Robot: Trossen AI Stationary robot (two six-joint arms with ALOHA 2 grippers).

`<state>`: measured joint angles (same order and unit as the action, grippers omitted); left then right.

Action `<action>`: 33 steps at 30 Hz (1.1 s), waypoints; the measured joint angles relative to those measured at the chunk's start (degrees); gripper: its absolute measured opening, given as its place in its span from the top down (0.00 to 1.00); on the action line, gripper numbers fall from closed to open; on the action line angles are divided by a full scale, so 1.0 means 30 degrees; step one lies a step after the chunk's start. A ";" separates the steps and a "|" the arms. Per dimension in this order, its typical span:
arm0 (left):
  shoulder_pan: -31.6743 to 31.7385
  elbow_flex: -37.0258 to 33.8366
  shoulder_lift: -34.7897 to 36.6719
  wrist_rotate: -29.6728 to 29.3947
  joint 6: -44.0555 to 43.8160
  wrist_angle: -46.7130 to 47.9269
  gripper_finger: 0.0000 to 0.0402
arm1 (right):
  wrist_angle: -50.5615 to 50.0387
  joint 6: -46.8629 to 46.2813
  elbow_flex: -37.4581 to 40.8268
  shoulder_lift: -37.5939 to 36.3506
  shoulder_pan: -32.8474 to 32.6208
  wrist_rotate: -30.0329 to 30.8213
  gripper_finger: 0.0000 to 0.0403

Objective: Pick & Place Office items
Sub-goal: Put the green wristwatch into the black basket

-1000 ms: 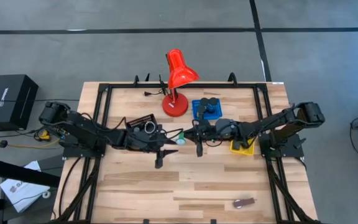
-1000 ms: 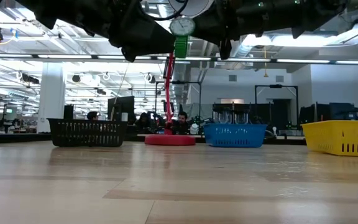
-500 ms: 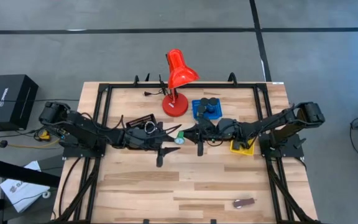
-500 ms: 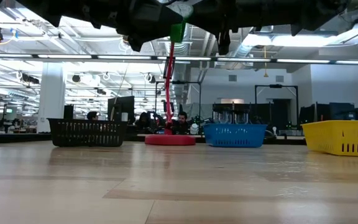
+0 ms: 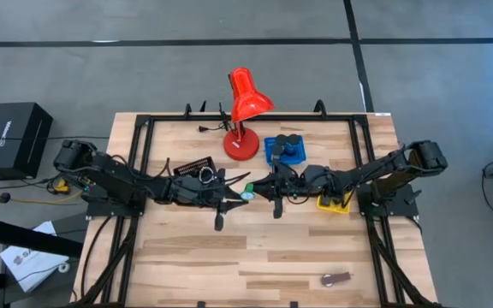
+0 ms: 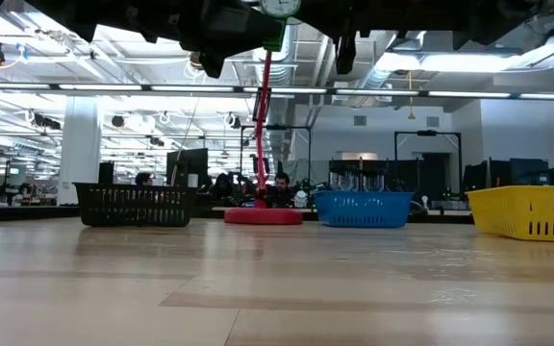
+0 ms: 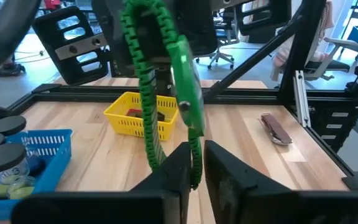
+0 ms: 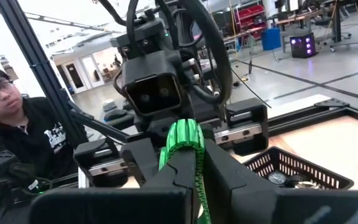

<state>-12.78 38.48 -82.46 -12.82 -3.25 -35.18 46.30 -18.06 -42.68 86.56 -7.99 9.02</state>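
A green wristwatch with a pale round face hangs high over the middle of the table, between my two arms. My left gripper reaches it from the table's left and my right gripper from the right, and both are shut on it. In the left wrist view the watch stands upright and edge-on. In the right wrist view its green band shows between the fingers. In the low view the watch sits at the picture's top, far above the tabletop. My left gripper pinches the watch's lower edge between its two fingers. It comes nearly level from the table's left. The watch stands upright above the fingers, clear of the table. My right gripper pinches the watch's green band between its two fingers. It comes level from the table's right, opposite the left gripper. The watch is lifted clear.
At the back stand a red desk lamp, a blue tray with items, a black basket and a yellow tray. A maroon oblong lies near the front right. A person sits beyond the table.
The green watch has risen a little between the two grippers; in the low view it now sits at the picture's top. Both grippers have tipped their fingers upward while the arms stayed in place.
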 joint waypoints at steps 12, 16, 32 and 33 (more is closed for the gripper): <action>0.0000 0.0000 0.0000 0.0066 0.0000 0.0098 0.97 | -0.1251 0.0006 0.0000 0.0000 0.0066 0.0015 0.95; 0.0000 0.0000 0.0000 0.0056 -0.0005 0.0102 0.98 | -0.1714 0.0009 0.0000 0.0000 0.0131 0.0015 0.89; -0.0013 0.0000 0.0000 -0.7528 -0.0131 0.2429 0.98 | -0.4281 -0.0047 0.0000 0.0000 0.0117 0.0062 0.82; -0.0015 0.0000 0.0000 -0.7893 -0.0163 0.2431 0.98 | -0.4570 -0.0284 0.0000 0.0000 0.0114 0.0087 0.82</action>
<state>-12.82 38.48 -82.46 -36.50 -3.74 -27.88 32.60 -18.91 -42.68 86.56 -7.65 9.28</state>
